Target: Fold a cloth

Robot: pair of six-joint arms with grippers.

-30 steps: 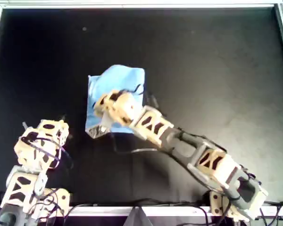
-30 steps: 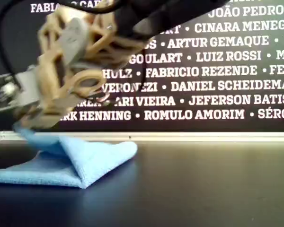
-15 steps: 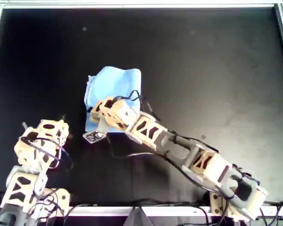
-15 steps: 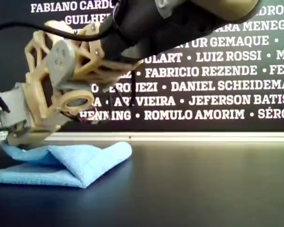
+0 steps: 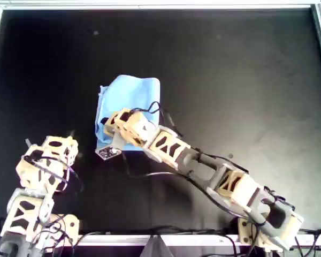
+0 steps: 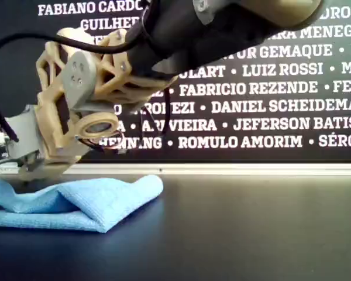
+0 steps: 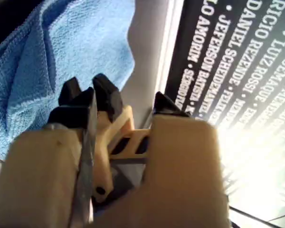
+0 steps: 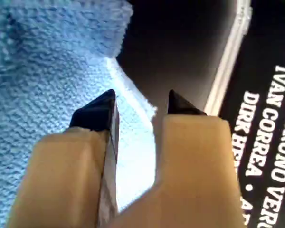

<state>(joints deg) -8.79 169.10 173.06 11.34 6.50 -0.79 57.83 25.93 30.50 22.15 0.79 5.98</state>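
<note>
The light blue cloth [image 5: 131, 93] lies folded over on the black table, with its rounded fold toward the exterior view's right [image 6: 93, 199]. My second gripper [image 5: 108, 136] reaches in from the overhead view's lower right and hovers just above the cloth's near left edge [image 6: 29, 174]. In the second wrist view its jaws [image 8: 140, 104] stand open and empty over the cloth's pale hem [image 8: 38, 71]. My first gripper [image 5: 56, 150] rests folded back at the overhead view's lower left. Its jaws [image 7: 130, 97] stand apart with nothing between them, and the cloth [image 7: 61, 47] lies off to one side.
A white frame [image 5: 160, 5] rims the black table. A dark wall with white printed names [image 6: 251, 88] stands behind the far edge. Black cables [image 5: 150, 171] trail under the second arm, near the cloth.
My second gripper has come down toward the table with the raised cloth edge and opened. The lifted flap has dropped and now lies loosely over the rest of the cloth. The first arm has not moved.
</note>
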